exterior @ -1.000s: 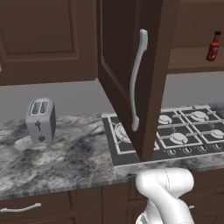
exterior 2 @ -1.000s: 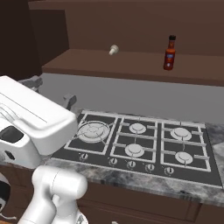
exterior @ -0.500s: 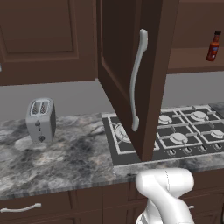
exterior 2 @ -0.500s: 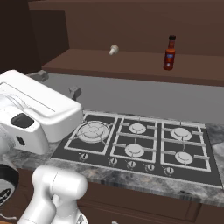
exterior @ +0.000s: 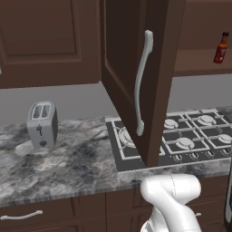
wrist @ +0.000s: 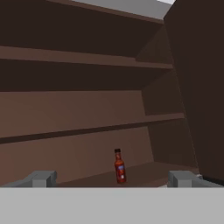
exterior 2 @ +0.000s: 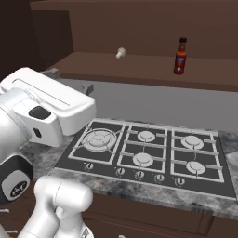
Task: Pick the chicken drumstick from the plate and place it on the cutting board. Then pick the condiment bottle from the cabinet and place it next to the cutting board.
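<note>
The gripper (wrist: 111,178) is held wide open and empty, aimed at the condiment bottle (wrist: 119,166) upright at 6 o'clock on the cabinet (wrist: 87,109) shelf; the open door (exterior: 140,68) is seen at 3 o'clock.

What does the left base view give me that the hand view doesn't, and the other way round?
Left base view alone: the grey two-slot toaster on the marbled grey counter, the grey gas hob, and the open dark brown cabinet door with its curved silver handle.

Hand view alone: the gripper, open and pointed into the cabinet, and the upper brown shelves.

Both: the slim red-orange condiment bottle, upright on the lowest cabinet shelf, not held.
</note>
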Motion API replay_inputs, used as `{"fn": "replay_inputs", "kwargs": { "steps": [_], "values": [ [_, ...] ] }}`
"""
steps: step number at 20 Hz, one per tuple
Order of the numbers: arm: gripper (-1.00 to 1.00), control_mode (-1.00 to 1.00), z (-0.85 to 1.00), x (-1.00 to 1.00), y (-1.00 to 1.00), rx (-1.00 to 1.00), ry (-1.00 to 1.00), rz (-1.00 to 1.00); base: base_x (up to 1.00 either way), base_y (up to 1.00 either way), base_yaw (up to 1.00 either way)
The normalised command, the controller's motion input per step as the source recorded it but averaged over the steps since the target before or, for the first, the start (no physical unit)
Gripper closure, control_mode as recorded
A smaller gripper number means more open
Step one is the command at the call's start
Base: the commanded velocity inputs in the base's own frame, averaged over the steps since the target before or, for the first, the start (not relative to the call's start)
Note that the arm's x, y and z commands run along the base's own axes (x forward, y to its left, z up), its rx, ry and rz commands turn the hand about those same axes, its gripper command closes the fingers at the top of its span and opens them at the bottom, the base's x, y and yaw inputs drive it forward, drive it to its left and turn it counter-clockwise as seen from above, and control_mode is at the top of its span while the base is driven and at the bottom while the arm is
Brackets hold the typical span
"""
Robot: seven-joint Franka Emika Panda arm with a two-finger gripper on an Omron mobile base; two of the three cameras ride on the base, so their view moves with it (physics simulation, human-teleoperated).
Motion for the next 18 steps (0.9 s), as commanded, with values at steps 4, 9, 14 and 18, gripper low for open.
{"fn": "replay_inputs", "kwargs": {
  "steps": [4,9,14,18],
  "values": [
    [-1.0,-1.0,0.0,0.27,-0.11,0.0,0.0,0.0,0.0,0.0,0.0],
    [-1.0,-1.0,0.0,0.19,-0.2,-0.01,0.0,0.0,0.0,0.0,0.0],
    [-1.0,-1.0,0.0,0.02,-0.14,-0.01,0.0,0.0,0.0,0.0,0.0],
    [-1.0,-1.0,0.0,0.0,0.0,-0.01,0.03,0.0,0.0,0.0,0.0]
  ]
}}
